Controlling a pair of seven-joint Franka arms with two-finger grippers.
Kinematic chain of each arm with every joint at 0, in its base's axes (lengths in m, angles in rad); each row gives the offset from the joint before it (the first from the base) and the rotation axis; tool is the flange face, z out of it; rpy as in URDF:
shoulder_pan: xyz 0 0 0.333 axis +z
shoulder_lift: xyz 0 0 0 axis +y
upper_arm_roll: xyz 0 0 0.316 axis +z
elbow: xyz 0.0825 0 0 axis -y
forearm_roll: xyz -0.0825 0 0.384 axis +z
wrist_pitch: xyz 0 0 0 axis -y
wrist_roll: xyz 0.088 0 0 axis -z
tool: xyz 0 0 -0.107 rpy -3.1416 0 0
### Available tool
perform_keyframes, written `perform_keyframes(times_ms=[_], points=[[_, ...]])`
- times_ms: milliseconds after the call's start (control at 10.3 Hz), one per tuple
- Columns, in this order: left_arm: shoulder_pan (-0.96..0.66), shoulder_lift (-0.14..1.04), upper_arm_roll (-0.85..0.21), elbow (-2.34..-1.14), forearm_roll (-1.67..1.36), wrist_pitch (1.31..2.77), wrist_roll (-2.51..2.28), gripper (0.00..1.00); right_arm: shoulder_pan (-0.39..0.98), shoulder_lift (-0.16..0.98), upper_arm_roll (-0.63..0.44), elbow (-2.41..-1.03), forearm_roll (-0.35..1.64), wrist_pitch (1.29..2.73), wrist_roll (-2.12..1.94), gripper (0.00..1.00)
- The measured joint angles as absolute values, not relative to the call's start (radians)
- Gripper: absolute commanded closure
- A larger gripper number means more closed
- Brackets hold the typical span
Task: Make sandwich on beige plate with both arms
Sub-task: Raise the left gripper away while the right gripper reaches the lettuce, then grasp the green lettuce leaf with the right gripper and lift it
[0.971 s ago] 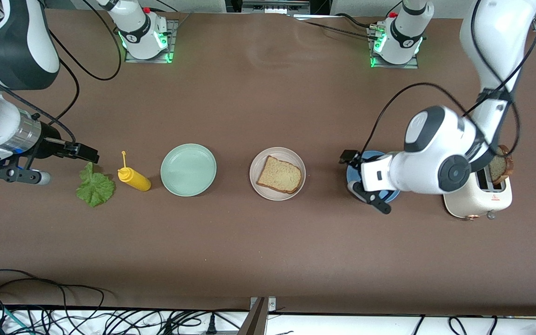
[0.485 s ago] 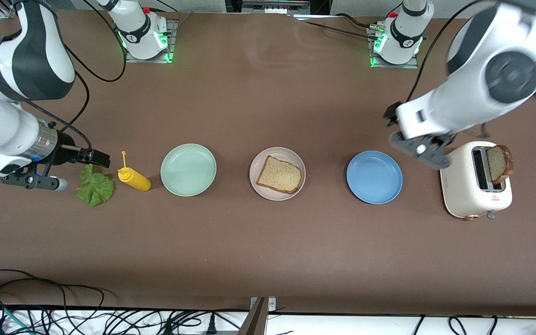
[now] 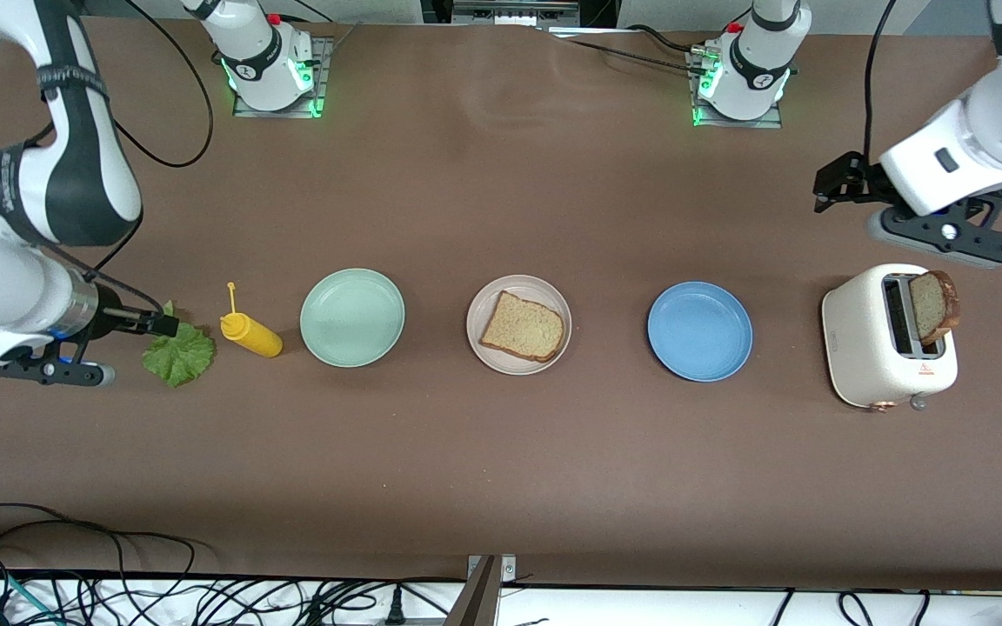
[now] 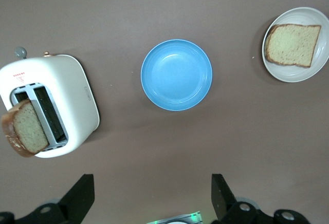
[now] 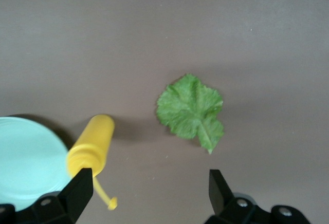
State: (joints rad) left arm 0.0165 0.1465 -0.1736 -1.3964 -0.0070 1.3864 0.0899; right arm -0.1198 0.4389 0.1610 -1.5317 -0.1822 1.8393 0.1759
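Lettuce leaf lies flat — yellow bottle beside it.

Mint-green plate cut off at right wrist view's eight o'clock edge, toaster hiding its toast slice's lower part

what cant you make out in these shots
- Lettuce leaf, front view: the edge toward the right arm's end lies under the right gripper.
- Toast slice in the toaster, front view: its lower part is hidden in the slot.
- Left gripper, left wrist view: only the fingertips show, bases cut off by the picture's edge.
- Mint-green plate, right wrist view: cut off by the picture's edge.
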Motion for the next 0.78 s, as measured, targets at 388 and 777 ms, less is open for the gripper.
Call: perform_keyframes(times_ms=[388,777], points=[[0.001,0.054,-0.165,-1.479,-0.008,1.481,0.074,0.00,-0.234,0.559,0.156,-1.575,-0.183,1.981,0.038,0.00],[-0.072,-0.113,-0.076,-1.613,-0.008,1.480,0.071,0.00,-0.243,0.580,0.141,-1.744,-0.183,2.193,0.035,0.00]])
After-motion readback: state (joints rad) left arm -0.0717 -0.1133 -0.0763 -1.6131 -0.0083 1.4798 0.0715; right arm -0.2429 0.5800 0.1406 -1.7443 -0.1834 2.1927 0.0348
